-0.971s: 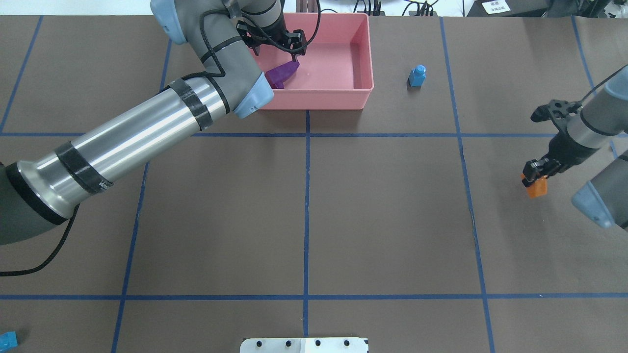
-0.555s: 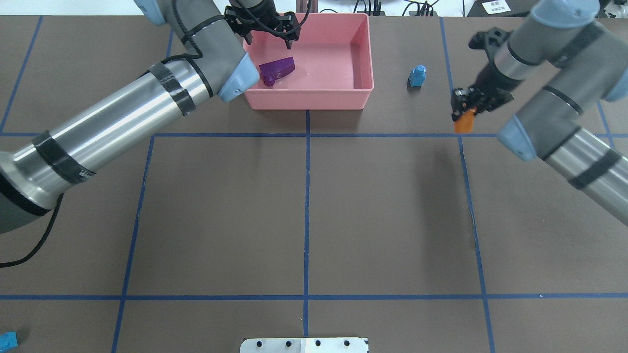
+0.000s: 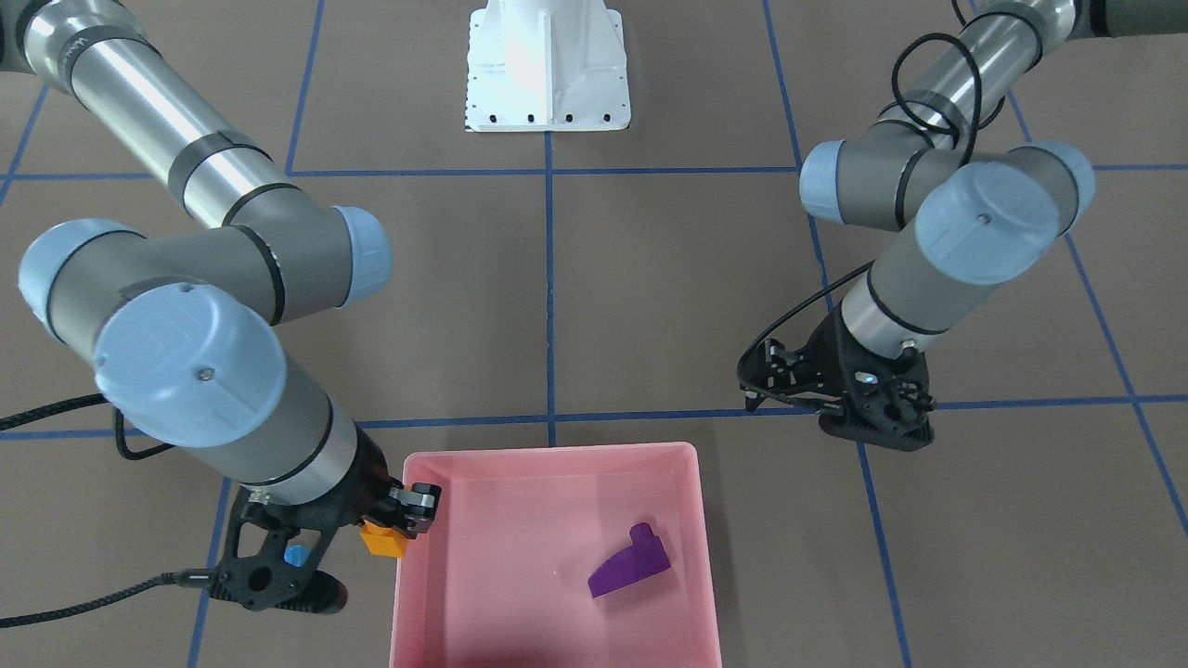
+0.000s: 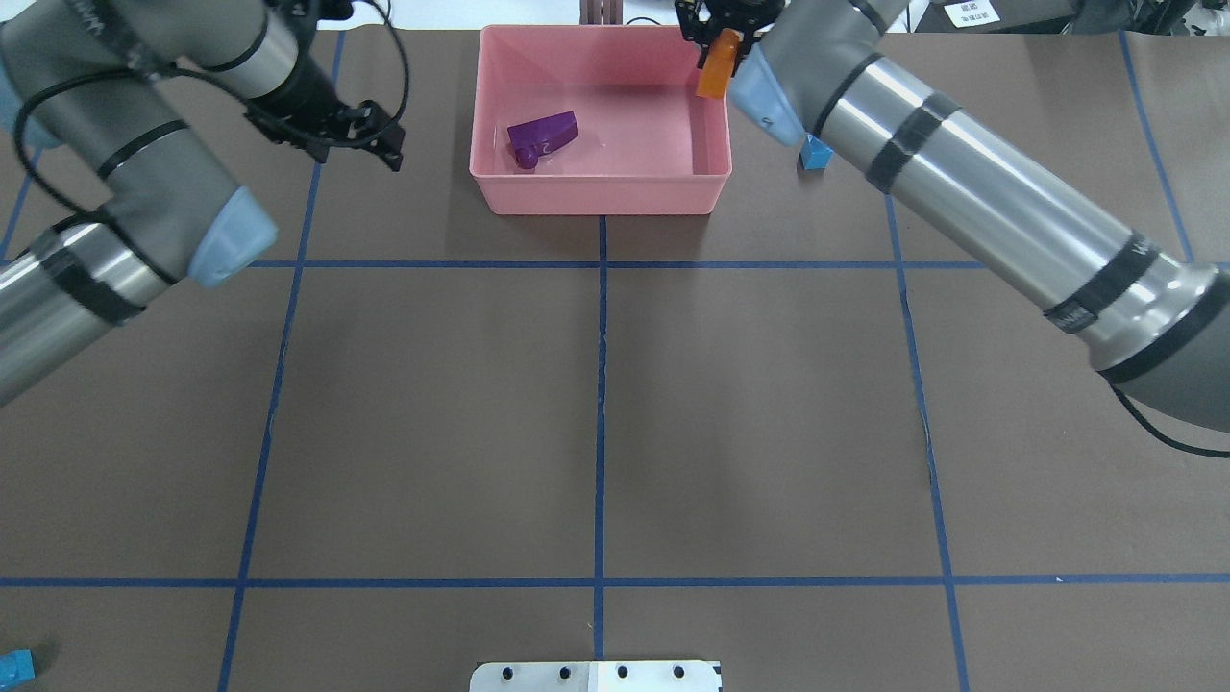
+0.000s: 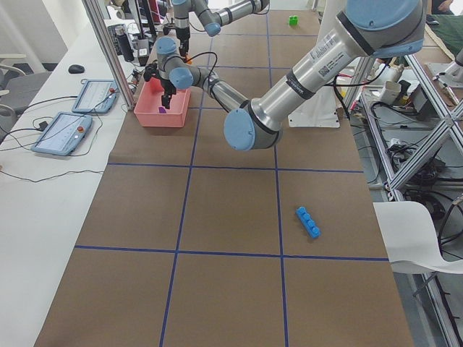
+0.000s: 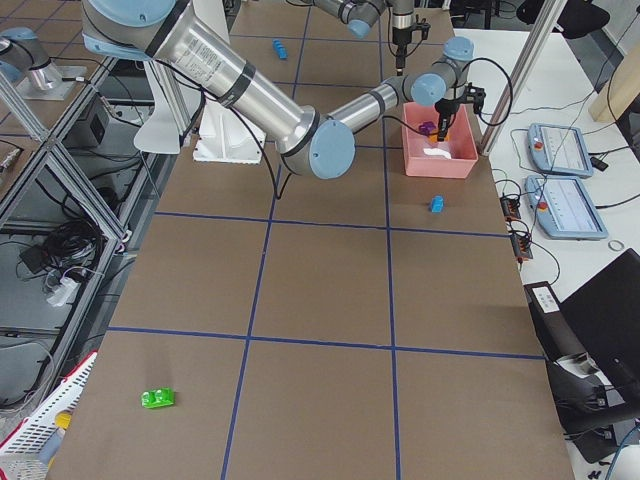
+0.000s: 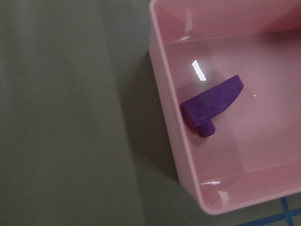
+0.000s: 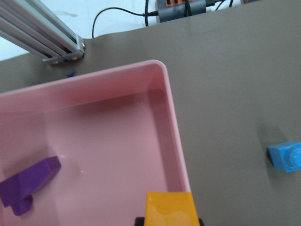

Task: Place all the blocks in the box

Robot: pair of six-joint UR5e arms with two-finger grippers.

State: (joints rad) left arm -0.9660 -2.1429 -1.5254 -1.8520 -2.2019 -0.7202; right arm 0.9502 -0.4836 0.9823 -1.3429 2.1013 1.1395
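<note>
Above the box rim, right pincer clamped on the orange block, shift inward past the wall before letting go.

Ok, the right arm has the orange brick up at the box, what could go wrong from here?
1. The orange brick in the right tool hangs over the box wall, not clearly inside; released here, it may strike the rim and fall outside.
2. The tiny blue brick lies close beside the right arm; a low retreat might knock it away.
</note>
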